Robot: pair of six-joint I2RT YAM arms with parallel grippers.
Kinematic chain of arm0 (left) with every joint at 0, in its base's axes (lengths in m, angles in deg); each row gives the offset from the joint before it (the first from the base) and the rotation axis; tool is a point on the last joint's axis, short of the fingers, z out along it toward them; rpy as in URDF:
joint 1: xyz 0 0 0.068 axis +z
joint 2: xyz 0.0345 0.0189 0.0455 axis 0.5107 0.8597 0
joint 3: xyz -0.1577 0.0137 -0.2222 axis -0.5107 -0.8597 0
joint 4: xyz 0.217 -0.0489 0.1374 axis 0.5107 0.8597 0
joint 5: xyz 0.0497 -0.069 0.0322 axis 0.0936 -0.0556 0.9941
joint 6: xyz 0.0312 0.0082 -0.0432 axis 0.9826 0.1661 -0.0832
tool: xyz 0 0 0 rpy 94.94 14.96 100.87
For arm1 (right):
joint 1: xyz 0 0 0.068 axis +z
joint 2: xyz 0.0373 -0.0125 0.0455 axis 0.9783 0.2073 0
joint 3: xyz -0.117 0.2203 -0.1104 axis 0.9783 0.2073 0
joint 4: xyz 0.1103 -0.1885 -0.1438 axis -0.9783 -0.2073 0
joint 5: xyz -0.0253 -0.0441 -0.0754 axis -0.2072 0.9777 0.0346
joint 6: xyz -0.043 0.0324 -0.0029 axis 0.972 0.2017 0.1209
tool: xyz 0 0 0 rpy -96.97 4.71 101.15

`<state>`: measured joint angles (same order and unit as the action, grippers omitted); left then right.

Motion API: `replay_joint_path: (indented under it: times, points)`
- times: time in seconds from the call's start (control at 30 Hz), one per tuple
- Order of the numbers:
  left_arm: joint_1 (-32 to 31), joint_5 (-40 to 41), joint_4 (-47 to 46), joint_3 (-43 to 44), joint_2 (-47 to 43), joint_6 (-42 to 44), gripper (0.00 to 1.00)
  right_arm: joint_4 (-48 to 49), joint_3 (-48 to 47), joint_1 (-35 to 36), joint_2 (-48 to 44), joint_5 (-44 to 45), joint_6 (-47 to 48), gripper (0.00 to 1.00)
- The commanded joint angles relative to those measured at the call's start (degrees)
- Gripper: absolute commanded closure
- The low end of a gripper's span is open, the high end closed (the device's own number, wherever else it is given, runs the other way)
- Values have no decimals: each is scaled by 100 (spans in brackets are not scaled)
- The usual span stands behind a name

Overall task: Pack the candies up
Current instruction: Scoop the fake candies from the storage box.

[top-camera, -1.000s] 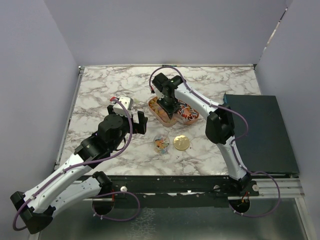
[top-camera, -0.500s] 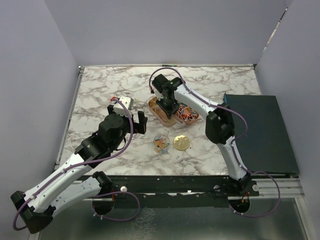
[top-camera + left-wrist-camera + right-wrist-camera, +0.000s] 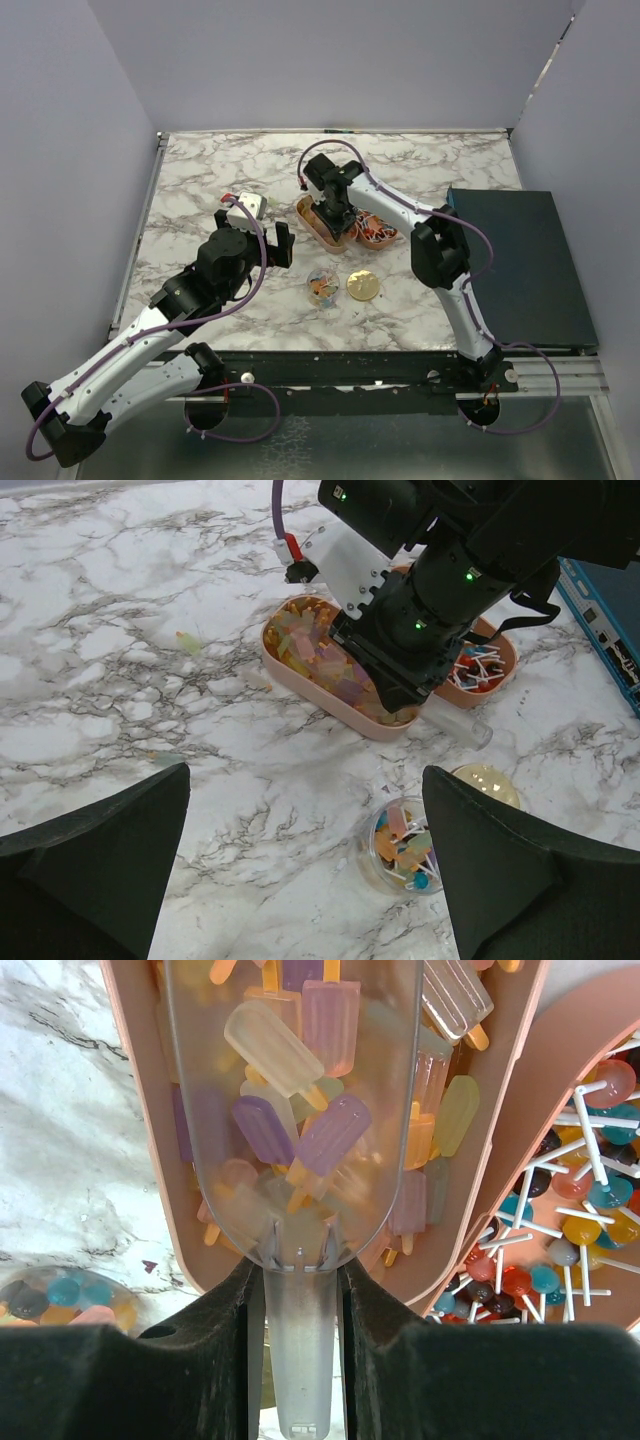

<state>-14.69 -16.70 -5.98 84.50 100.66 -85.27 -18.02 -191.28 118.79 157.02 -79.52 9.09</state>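
Note:
Two oval orange-rimmed trays sit mid-table. The left tray (image 3: 312,228) holds pastel popsicle-shaped candies (image 3: 440,1110). The right tray (image 3: 385,236) holds red, blue and white lollipop candies (image 3: 570,1230). My right gripper (image 3: 300,1310) is shut on the handle of a clear plastic scoop (image 3: 290,1080), whose bowl lies in the left tray with several candies in it. A small clear jar (image 3: 322,287) with a few candies stands nearer me, also in the left wrist view (image 3: 403,845). My left gripper (image 3: 305,860) is open and empty, above the table just left of the jar.
The round gold lid (image 3: 362,285) lies right of the jar. A dark flat box (image 3: 520,265) covers the table's right side. A stray candy (image 3: 187,640) lies on the marble left of the trays. Grey walls enclose the table.
My right gripper has moved the scoop a little lower in the left tray. The left arm has not moved.

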Motion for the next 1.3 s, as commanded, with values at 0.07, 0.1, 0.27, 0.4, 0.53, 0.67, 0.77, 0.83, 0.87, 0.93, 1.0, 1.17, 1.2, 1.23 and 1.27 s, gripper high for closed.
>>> replay_joint_path:
  times: [0.07,0.1,0.27,0.4,0.53,0.67,0.77,0.83,0.87,0.93,1.0,1.17,1.2,1.23,1.27]
  points:
    - [-2,117,88,-64,32,35,1,149,340,-23,-112,78,-77,100]
    - [-3,122,83,-64,31,29,1,172,380,-21,-147,92,-84,100]
    - [19,130,82,-69,56,33,1,388,612,-23,-395,98,-119,99]
    - [23,151,88,-65,78,28,1,685,878,-23,-696,5,-146,100]
    - [32,193,97,-78,100,35,1,1030,1220,-23,-1043,-130,-170,99]
    - [32,239,106,-74,121,35,1,1390,1650,-23,-1443,-103,-199,100]
    - [41,258,106,-88,145,31,1,1560,1894,-23,-1734,-80,-217,100]
    - [41,282,106,-84,176,28,1,1602,2021,-28,-1888,-61,-224,99]
    - [41,284,114,-84,189,28,1,1624,2113,-24,-1974,-63,-223,100]
    - [44,289,108,-87,214,29,1,1705,2298,-23,-2175,-102,-193,100]
    - [41,285,106,-83,241,30,1,1802,2514,-23,-2417,-165,-137,99]
    - [41,182,97,-83,260,-7,1,2116,3193,-23,-2966,-185,107,99]
    - [41,165,89,-88,273,-1,1,2198,3360,-19,-3094,-236,182,99]
    - [52,143,87,-87,279,-8,1,2275,3529,-14,-3228,-286,261,99]
    - [51,117,70,-83,279,-12,1,2359,3699,-15,-3372,-312,371,99]
